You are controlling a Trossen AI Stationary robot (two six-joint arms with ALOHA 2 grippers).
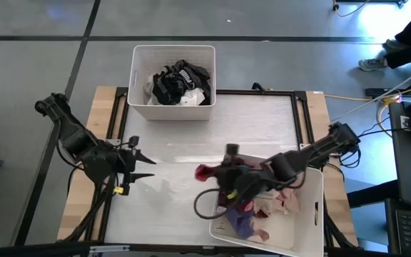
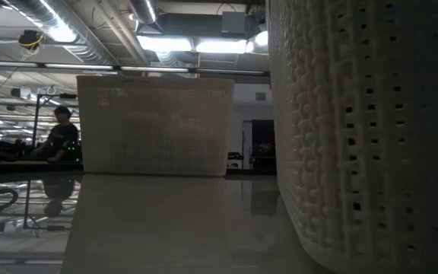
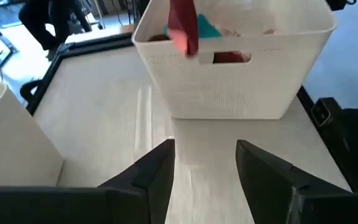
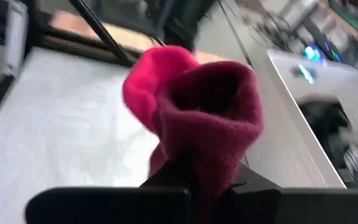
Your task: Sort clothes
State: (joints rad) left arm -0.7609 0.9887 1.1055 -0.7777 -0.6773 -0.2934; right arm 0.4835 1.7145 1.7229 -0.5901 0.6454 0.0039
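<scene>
Perforated white plastic fills the low view's right side: the wall of the near bin (image 2: pixel 363 129), very close, and neither arm is seen there. On the left, the left gripper (image 1: pixel 145 166) hovers over bare table (image 1: pixel 212 128), its fingers spread and holding nothing, pointing across at that bin. Further back stands the far bin (image 1: pixel 173 82), with dark and white clothes (image 1: pixel 177 80) heaped inside. To the right, the right gripper (image 1: pixel 223 173) is clamped on a maroon garment (image 1: pixel 207 171), lifted at the near bin's left rim; pink, purple and beige pieces (image 1: pixel 262 210) lie inside that bin.

Judging by this, one item is mid-sort, on its way into the near bin. Next it probably has to be lowered towards the pieces in there, then let go clear of the rim.

What kind of garment it is I cannot tell; the right wrist view shows only folded maroon cloth with a pinker fold. A seated person appears in the background.
</scene>
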